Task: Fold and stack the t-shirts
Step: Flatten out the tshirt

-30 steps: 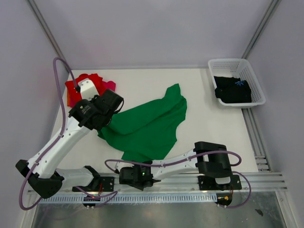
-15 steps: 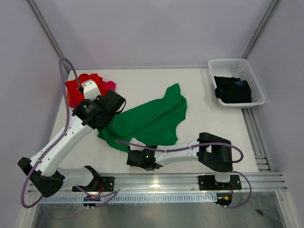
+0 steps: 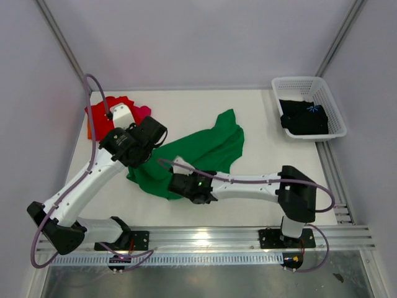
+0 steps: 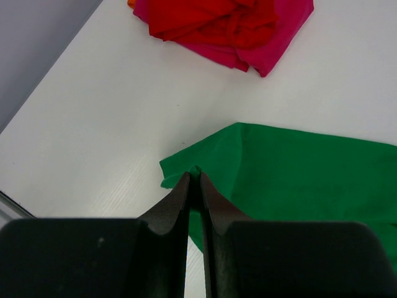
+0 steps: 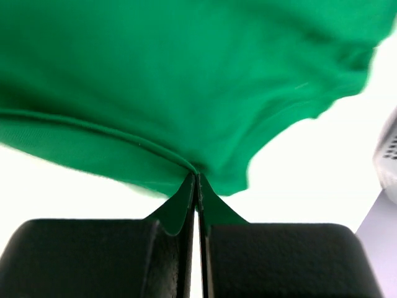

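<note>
Green t-shirt [image 3: 211, 152], left gripper [image 4: 193, 178], right gripper [image 5: 196, 178] pinching

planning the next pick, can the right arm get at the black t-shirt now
Probably not yet: the right arm stretches leftward, jaws shut on the green t-shirt, while the black t-shirt lies in the white basket at the far right corner.

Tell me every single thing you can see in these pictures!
green t-shirt: one, bright green, spread rumpled in the middle of the table
red t-shirt: one, red, crumpled at the far left corner
pink t-shirt: one, magenta-pink, bunched up with the red one
black t-shirt: one, black with a small blue print, inside the basket
basket: one, white lattice, far right corner
table: one, white, under everything
left gripper: one, black, pinching the green t-shirt's edge
right gripper: one, black, pinching the green t-shirt's near edge
</note>
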Controlling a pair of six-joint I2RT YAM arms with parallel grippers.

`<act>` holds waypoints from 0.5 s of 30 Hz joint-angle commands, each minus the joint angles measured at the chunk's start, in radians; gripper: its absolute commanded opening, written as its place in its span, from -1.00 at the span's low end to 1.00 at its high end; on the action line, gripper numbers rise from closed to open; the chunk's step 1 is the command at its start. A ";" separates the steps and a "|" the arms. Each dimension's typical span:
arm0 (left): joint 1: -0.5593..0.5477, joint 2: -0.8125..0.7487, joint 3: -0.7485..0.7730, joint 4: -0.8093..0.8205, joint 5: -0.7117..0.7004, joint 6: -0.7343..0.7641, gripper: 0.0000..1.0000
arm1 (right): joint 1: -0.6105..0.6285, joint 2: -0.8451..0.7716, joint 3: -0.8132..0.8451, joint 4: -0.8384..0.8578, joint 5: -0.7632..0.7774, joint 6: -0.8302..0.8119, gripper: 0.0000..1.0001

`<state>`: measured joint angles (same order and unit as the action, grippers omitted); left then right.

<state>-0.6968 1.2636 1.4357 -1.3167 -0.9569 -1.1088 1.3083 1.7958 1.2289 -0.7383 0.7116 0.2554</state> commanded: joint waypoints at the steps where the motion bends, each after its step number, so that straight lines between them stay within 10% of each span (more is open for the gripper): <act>1: 0.005 0.011 0.008 0.036 -0.017 0.012 -0.78 | -0.085 -0.148 0.133 -0.013 0.114 -0.080 -0.94; 15: 0.005 0.080 0.078 0.076 -0.054 0.069 -0.75 | -0.409 -0.237 0.526 0.100 0.206 -0.502 -0.94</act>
<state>-0.6914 1.3296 1.4597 -1.2701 -0.9649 -1.0641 0.9436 1.5600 1.7023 -0.6952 0.8654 -0.1108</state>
